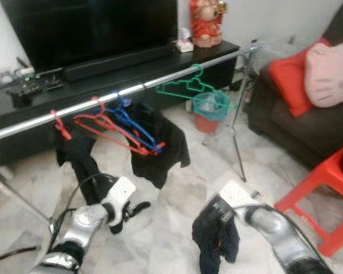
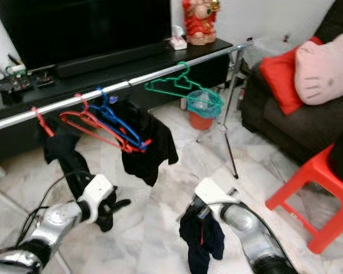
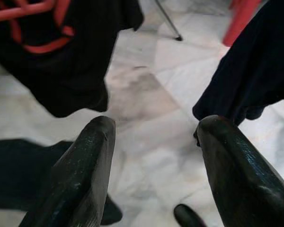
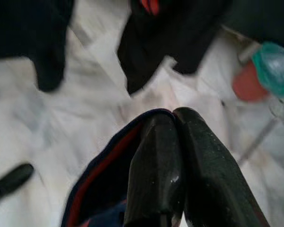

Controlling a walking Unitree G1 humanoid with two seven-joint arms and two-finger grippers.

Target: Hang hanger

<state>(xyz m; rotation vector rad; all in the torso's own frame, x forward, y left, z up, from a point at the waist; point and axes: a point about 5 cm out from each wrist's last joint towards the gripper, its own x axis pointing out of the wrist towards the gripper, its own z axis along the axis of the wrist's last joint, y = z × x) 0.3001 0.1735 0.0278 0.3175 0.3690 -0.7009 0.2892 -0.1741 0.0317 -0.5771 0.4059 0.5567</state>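
A silver clothes rail (image 1: 160, 80) runs across in front of me. A green hanger (image 1: 188, 87) hangs bare on it toward the right. A blue hanger (image 1: 131, 123) and a red hanger (image 1: 111, 128) hang at the middle with a black garment (image 1: 160, 145). My right gripper (image 4: 175, 118) is low, below the rail and to the right, shut on a dark navy garment with red trim (image 1: 214, 240) that droops from it. My left gripper (image 3: 154, 125) is open and holds nothing, low beside another hanging black cloth (image 1: 80, 157).
A red plastic stool (image 1: 326, 188) stands at my right, with a dark sofa and its red cushion (image 1: 288, 83) and pink cushion behind it. A red bin with a teal bag (image 1: 208, 111) sits past the rail. The rack's leg (image 1: 237, 142) slants down to the marble floor.
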